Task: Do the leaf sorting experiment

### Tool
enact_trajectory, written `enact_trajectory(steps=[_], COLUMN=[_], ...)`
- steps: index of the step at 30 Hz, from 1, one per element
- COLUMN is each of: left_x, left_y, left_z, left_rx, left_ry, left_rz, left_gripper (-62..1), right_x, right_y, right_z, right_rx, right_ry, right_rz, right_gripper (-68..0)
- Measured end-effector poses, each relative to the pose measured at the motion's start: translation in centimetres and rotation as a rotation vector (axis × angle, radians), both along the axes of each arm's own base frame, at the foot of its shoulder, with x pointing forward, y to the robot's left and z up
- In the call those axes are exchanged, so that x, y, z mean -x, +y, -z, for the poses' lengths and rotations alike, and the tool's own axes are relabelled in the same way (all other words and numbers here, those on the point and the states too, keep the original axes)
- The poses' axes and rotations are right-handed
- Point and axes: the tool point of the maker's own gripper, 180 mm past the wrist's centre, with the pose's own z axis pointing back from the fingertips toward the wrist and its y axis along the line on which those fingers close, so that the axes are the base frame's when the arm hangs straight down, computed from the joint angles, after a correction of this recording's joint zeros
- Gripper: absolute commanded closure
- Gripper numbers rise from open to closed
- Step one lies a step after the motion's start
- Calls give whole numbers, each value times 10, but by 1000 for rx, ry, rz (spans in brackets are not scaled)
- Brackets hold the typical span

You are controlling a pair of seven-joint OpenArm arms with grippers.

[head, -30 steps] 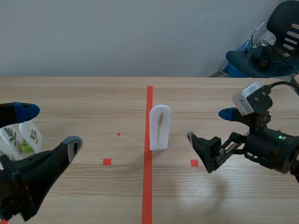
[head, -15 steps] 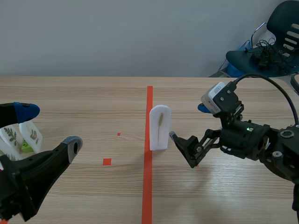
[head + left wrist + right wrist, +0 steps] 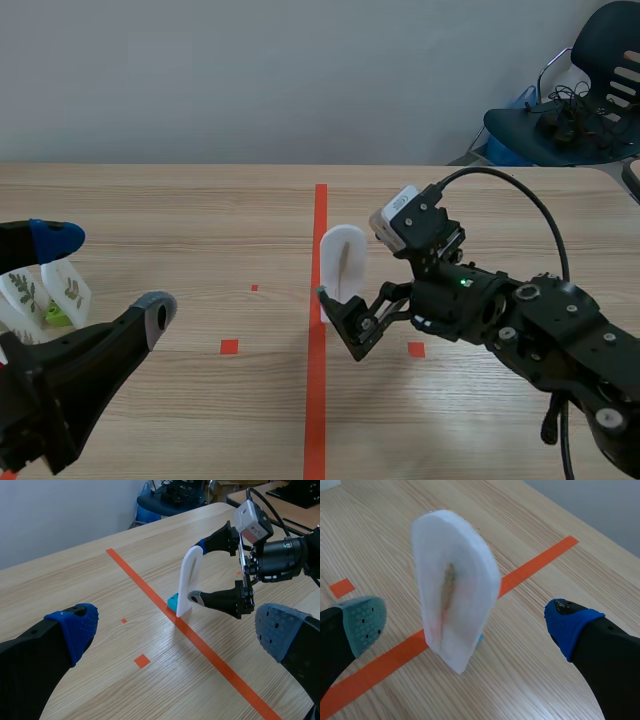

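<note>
A white arch-shaped leaf card (image 3: 341,252) stands upright on the red centre line, with a brownish leaf strip down its middle. My right gripper (image 3: 352,283) is open around it, one finger on each side. In the right wrist view the card (image 3: 452,595) stands between the grey-green pad (image 3: 362,622) and the blue pad (image 3: 570,620), touching neither. A small teal base (image 3: 172,601) shows at its foot. My left gripper (image 3: 105,275) hangs open at the near left, far from the card (image 3: 189,577). At least three white cards with green leaves (image 3: 45,290) stand behind it.
A dark chair (image 3: 575,110) loaded with cables stands beyond the table's far right corner. Orange-red tape squares (image 3: 229,346) mark the wood either side of the centre line (image 3: 316,400). The right arm's body (image 3: 540,325) lies across the right half.
The right arm has swung left from the right side of the table, and its open fingers now straddle the white card. The left arm has not moved.
</note>
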Motion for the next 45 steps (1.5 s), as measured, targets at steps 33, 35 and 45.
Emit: enact_trajectory(steps=[33,35,45], left_x=[0,0,0], left_y=[0,0,0], left_z=[0,0,0], left_rx=[0,0,0], left_ry=[0,0,0], left_rz=[0,0,0], left_gripper=[-623,-623,-623], right_x=[8,8,20], right_y=[5,5,10], right_z=[-2,-2,-52], right_rx=[11,10,-22], right_ry=[-48,-48,-161], right_rz=[-51,-52,-96], right_gripper=[-24,-20,-20])
